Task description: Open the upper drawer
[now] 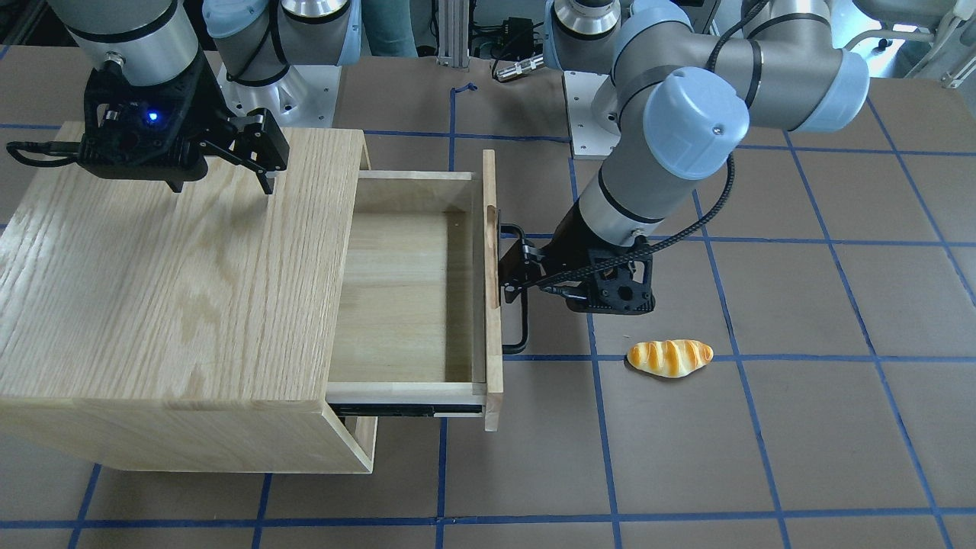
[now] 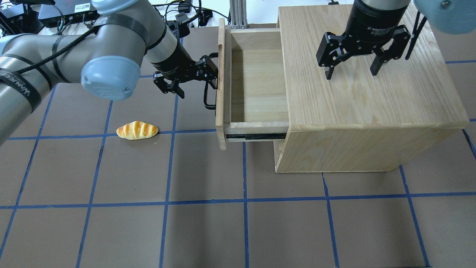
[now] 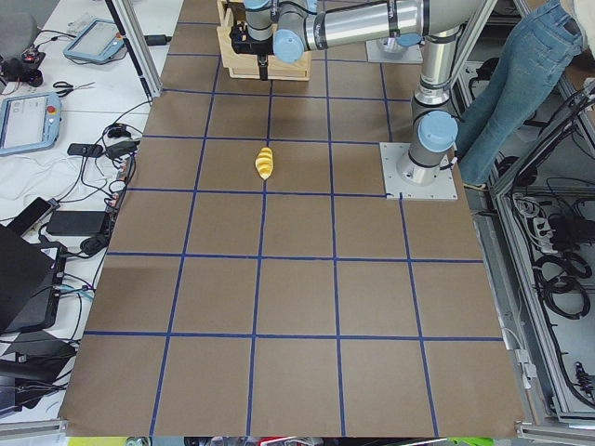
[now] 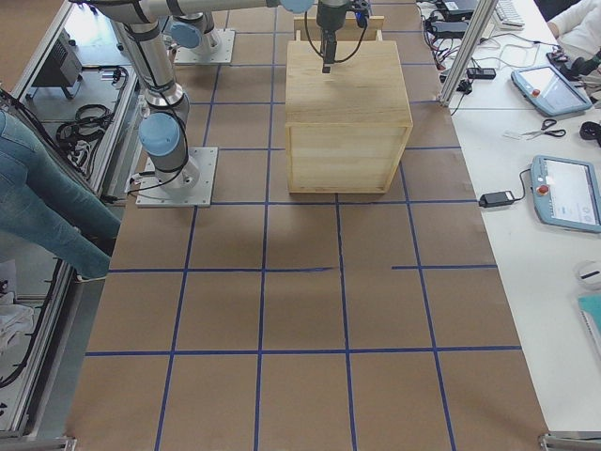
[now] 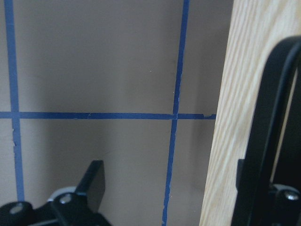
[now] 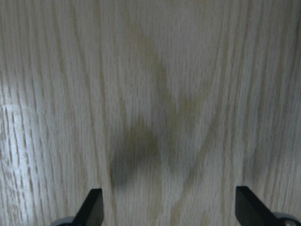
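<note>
Upper drawer [image 2: 256, 80]: juts well out of cabinet [image 2: 364, 96]. Left end effector [image 2: 196, 86]: gapes wide beside handle [image 1: 525, 328], before cabinet. Right end effector [image 2: 351, 74]: gapes wide above cabinet.

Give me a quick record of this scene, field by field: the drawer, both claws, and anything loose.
upper drawer: pulled well out of the cabinet, empty inside
left claw: open, one finger hooked behind the black handle
right claw: open, over the cabinet top, holding nothing
loose item: bread roll on the table, apart from the drawer
</note>
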Tool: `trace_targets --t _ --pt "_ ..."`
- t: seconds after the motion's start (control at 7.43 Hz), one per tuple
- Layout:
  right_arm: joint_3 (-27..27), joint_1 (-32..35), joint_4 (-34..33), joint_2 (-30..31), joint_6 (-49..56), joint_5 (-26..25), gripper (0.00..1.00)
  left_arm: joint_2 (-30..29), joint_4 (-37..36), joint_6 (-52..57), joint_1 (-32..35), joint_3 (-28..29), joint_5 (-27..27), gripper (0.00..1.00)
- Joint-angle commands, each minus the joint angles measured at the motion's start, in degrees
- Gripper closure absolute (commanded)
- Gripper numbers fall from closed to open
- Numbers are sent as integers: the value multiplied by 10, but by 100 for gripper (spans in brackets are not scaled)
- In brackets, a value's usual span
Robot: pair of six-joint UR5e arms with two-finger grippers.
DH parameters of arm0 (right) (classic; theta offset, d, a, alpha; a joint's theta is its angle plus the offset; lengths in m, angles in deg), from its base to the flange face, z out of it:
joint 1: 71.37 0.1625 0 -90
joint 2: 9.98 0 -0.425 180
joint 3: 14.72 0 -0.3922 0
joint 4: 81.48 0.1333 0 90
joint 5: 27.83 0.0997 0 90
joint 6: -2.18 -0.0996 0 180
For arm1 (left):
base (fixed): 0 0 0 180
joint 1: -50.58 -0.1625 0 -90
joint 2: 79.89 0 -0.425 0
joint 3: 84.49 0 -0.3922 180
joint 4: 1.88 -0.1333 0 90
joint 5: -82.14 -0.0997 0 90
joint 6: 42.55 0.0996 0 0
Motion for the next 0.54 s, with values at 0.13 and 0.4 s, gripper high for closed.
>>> trace_targets --t 0.13,0.4 --pt "0 0 0 0 0 0 0 20 39 38 -35 -2 -1 0" --pt "1 0 0 0 0 0 0 23 49 58 -52 -2 0 0"
